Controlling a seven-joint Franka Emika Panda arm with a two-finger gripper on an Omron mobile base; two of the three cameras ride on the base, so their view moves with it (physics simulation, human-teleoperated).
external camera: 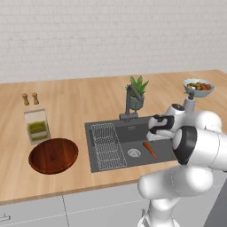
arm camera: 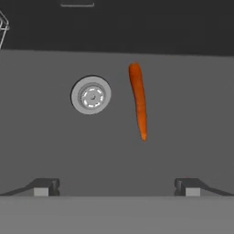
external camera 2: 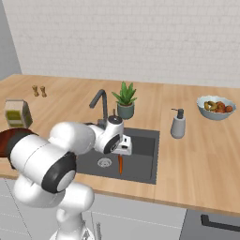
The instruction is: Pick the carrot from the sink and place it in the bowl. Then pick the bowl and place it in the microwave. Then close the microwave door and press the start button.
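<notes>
Slim orange carrot (arm camera: 138, 101), tapered, beside drain (arm camera: 91, 95)

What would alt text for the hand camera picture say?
An orange carrot lies on the dark grey floor of the sink, beside the round drain. The robot's open hand hangs above them, two dark fingertips spread wide at the bottom edge.

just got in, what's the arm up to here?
The arm is hovering over the sink with its gripper open and holding nothing. The carrot lies loose on the basin floor beside the drain, a bit ahead of the fingertips, so the pick has not happened yet. The wooden bowl sits on the counter left of the sink, with nothing in it.
</notes>
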